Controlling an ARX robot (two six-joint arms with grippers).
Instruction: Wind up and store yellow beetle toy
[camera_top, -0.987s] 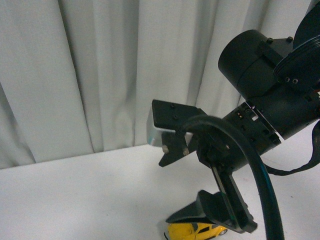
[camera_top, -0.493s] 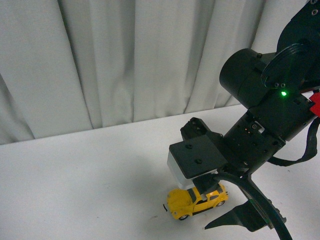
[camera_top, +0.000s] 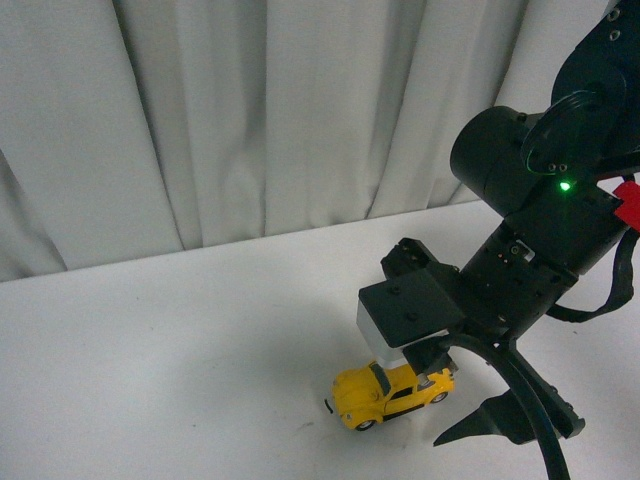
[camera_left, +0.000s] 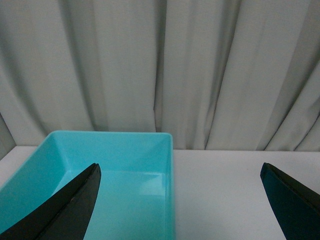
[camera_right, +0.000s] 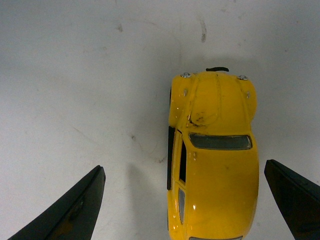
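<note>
Although half a second ago the right arm's wrist block covered the rear of the yellow beetle toy (camera_top: 385, 393), the arm is now seen shifted slightly rightward, and more of the toy's roof is uncovered; the toy itself has stayed at much the same spot on the white table (camera_top: 150, 350).

In the right wrist view the right gripper (camera_right: 182, 167) is shown spread wide with nothing held; the toy (camera_right: 215, 160) is seen from above between the jaws, nearer one finger, untouched by either.

Only the left wrist view shows the left gripper (camera_left: 180, 167), likewise wide open and empty, with an empty teal bin (camera_left: 125, 145) beyond it.

Faint scuffs are visible on the table near the toy; pale pleated curtains (camera_top: 200, 120) close off the room behind.
</note>
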